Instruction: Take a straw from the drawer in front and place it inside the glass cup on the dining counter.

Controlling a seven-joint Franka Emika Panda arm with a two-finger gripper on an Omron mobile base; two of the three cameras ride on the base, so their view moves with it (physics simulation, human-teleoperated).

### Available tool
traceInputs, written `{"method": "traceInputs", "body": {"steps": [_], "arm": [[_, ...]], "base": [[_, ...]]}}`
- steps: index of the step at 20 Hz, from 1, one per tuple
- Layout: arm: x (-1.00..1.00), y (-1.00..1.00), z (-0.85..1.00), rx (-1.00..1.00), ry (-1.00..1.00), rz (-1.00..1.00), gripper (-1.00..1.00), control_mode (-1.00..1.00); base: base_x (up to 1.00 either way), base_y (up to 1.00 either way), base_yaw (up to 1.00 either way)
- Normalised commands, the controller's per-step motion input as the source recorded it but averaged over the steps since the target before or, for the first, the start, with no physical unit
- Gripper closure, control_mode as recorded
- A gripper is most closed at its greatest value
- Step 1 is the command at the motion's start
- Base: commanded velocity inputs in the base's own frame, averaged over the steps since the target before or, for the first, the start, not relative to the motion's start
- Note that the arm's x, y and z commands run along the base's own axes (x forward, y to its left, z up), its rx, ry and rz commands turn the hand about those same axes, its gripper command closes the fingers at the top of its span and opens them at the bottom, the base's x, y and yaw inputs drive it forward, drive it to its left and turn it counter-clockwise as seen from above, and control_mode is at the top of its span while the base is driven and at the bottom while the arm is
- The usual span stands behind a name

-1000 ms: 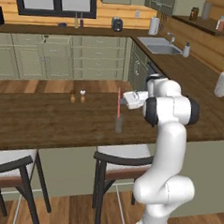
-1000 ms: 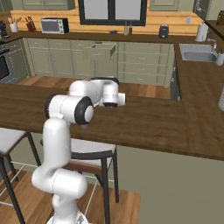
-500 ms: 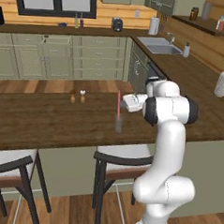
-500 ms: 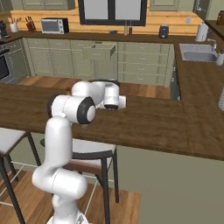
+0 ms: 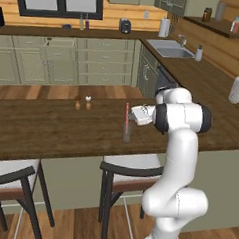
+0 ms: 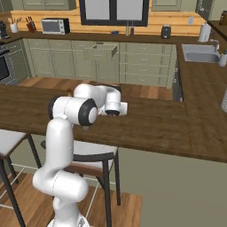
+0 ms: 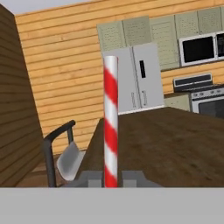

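The dining worktop (image 5: pixel 51 127) runs long and dark brown across the left base view, wood grain along its length, with black-framed stools (image 5: pixel 120 174) tucked under its near edge. Far behind it, in the right base view, one sage-green drawer (image 6: pixel 101 52) stands pulled out of the row of cabinets.

The white arm (image 5: pixel 182 145) rises from the floor beside the worktop, bends at a dark elbow joint and reaches sideways over the wood, so the hand lies roughly level.

The fingers (image 5: pixel 135 114) are closed on the straw (image 5: pixel 126 115), and in the hand view their two tips stand narrow, pinched on it.

The straw stands upright, its long axis vertical, over the worktop. It is thin and straight (pinkish-red from the base camera, clearly red-and-white candy-striped in the hand view (image 7: pixel 110 122)).

Its lower end reaches down at the glass cup (image 5: pixel 126 133), a faint clear tumbler on the worktop; whether the tip is inside it I cannot tell.

Two small shakers (image 5: pixel 83 102) stand close together to the left.
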Motion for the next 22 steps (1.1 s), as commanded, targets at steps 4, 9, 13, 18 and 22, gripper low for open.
{"method": "traceInputs", "body": {"steps": [4,9,13,18,22], "arm": [[0.0,0.0,-0.19,0.0,0.0,0.0,-1.0,-1.0],[0.0,-0.02,-0.02,0.0,-0.02,0.0,-1.0,-1.0],[-0.01,-0.12,0.04,0.0,-0.05,0.0,-1.0,-1.0],[0.0,-0.09,0.46,0.0,-0.07,0.0,-1.0,-1.0],[0.0,-0.08,0.75,0.0,-0.11,0.0,-1.0,-1.0]], "base": [[0.0,0.0,0.0],[0.0,0.0,0.0],[0.0,0.0,0.0],[0.0,0.0,0.0],[0.0,0.0,0.0]]}}
